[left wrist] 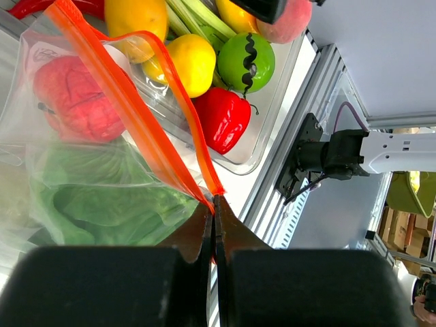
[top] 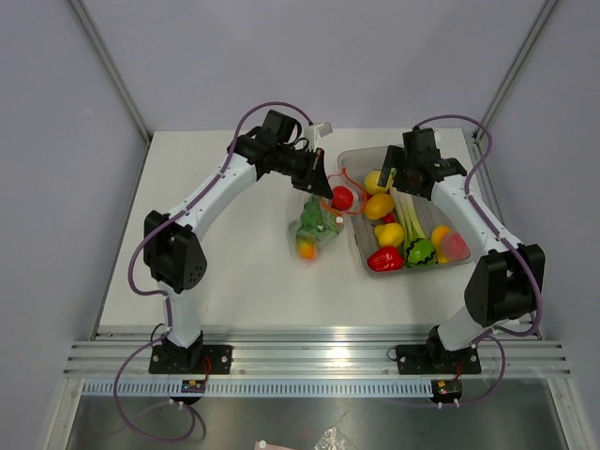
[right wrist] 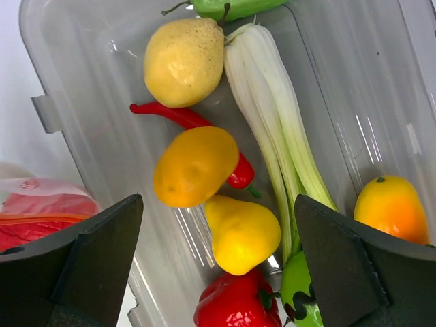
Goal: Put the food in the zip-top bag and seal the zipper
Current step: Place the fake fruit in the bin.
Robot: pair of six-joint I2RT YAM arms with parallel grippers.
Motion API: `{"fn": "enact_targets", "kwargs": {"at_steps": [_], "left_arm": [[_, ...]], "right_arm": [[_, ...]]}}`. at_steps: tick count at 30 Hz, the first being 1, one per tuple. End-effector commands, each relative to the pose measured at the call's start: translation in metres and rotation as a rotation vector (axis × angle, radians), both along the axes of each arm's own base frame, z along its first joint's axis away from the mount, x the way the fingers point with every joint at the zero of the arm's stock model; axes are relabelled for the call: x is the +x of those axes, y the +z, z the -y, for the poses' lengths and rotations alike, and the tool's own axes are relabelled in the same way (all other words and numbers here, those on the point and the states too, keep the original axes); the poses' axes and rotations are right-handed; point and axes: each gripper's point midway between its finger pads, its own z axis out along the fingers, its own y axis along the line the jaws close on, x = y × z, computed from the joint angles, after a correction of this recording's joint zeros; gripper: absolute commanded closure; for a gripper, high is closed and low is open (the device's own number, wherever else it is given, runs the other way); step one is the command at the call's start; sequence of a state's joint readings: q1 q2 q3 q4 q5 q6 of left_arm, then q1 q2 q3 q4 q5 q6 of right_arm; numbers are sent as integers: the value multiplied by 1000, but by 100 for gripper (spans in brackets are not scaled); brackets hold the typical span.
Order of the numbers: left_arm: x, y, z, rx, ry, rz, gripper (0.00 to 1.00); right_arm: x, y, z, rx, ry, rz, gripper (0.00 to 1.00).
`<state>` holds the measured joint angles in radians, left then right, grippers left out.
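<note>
**Left gripper pinching the zipper end, right gripper hanging open over the tub**

On the white table [top: 234, 272], the zip-top bag [top: 314, 230] is lying just left of the grey translucent tub [top: 354, 164]. An orange piece [top: 306, 249] is sitting at the bag's near end. Beyond it a green leafy vegetable [left wrist: 102, 204] is filling the middle, and a red fruit [left wrist: 75, 99] is resting closest to the mouth. The mouth is gaping: the two tracks of the red-orange zipper [left wrist: 133, 109] are bowing apart and meeting only at one corner. There the left gripper [left wrist: 214, 204] is clamping that zipper end, its fingers pressed fully together on the strip.

In the tub's near end a red bell pepper [right wrist: 235, 303], a green fruit with a black wavy mark [left wrist: 245, 61] and a peach [top: 455, 246] are lying side by side. Farther in, a yellow pear [right wrist: 242, 231] is touching an orange-yellow fruit [right wrist: 194, 167], which is lying across a red chilli [right wrist: 180, 117]. Pale green stalks [right wrist: 272, 116] are running lengthwise beside them, with an orange [right wrist: 392, 208] on their other side. A speckled yellow pear [right wrist: 184, 61] is sitting at the far end. The right gripper [right wrist: 216, 218] is hovering over these, its fingers spread wide and gripping nothing.
</note>
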<state>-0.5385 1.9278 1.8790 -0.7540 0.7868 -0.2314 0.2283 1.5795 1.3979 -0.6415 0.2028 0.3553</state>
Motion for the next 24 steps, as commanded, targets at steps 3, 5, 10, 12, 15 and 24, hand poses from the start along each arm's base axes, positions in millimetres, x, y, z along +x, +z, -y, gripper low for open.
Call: {"fn": "enact_targets", "kwargs": {"at_steps": [3, 5, 10, 12, 15, 24], "left_arm": [[2, 27, 4, -52, -31, 86, 100], [2, 29, 4, -55, -34, 93, 100], [1, 30, 3, -52, -39, 98, 100], [1, 28, 3, -50, -40, 95, 100], [1, 29, 3, -50, -37, 98, 100], [-1, 30, 3, -55, -48, 95, 100]], "right_arm": [[1, 16, -1, 23, -14, 62, 3], [4, 26, -18, 89, 67, 109, 9], [-5, 49, -48, 99, 267, 186, 17], [-9, 50, -59, 71, 353, 192, 19], [-14, 45, -81, 26, 468, 174, 22], [2, 32, -112, 6, 605, 138, 29]]}}
